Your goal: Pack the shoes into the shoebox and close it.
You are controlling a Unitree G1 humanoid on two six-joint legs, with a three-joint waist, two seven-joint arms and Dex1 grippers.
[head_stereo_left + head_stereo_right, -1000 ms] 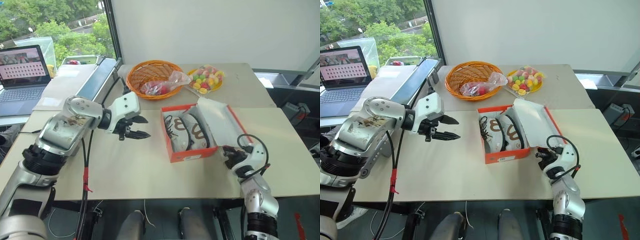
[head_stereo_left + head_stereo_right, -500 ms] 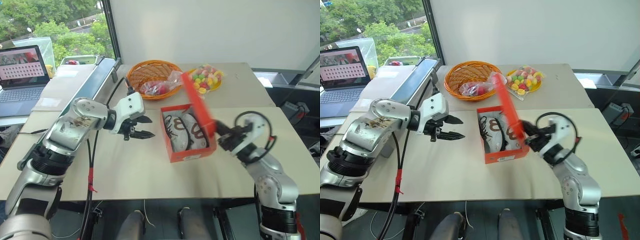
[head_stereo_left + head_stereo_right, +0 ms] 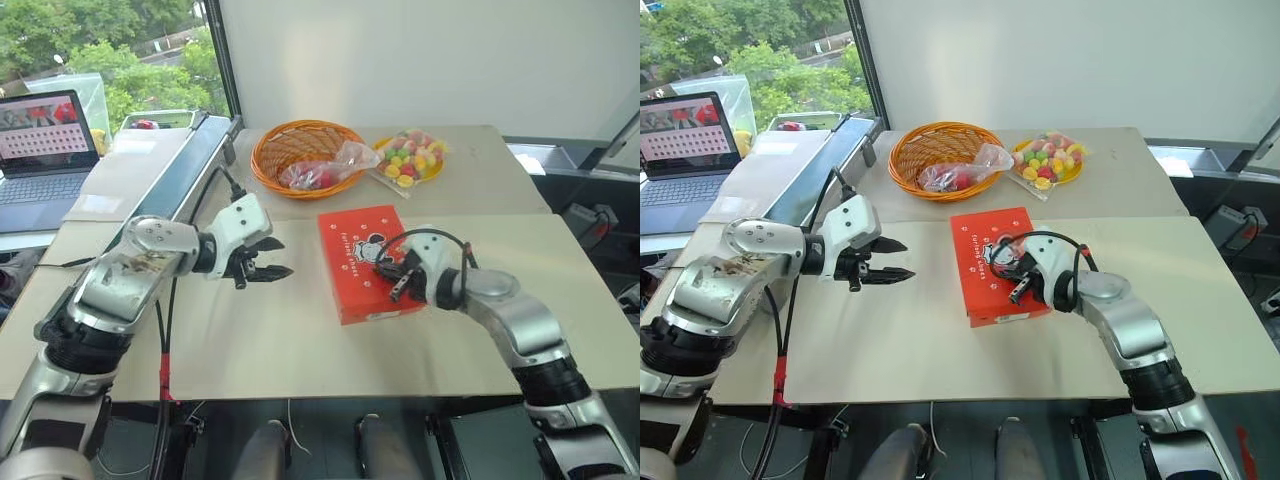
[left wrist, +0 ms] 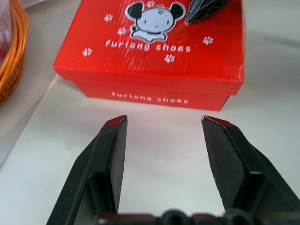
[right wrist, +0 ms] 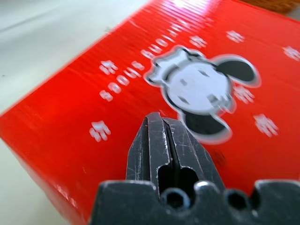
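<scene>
shoebox (image 3: 366, 261) lid is down flat, box sits mid-table on the cream table (image 3: 300, 340), shoes can't be seen.
right gripper (image 3: 392, 279): black fingers (image 5: 164, 140) pressed together, nothing pinched, tips over the lid next to the cartoon mouse print; can't tell if they touch the lid. right forearm runs off toward the table's near right edge.
left gripper (image 3: 275, 259): fingers (image 4: 112, 154) spread, nothing between them, hanging above bare table just left of the box, pointing at its side wall with the "furlong shoes" text. apart from the box.
further out: orange wicker basket (image 3: 305, 156) beyond the box with a clear plastic bag (image 3: 325, 170) of red stuff lying in it; yellow plate of coloured candies (image 3: 412, 157) just beside the basket, on its right. laptop (image 3: 42, 150) open on a separate desk at far left by the window.
</scene>
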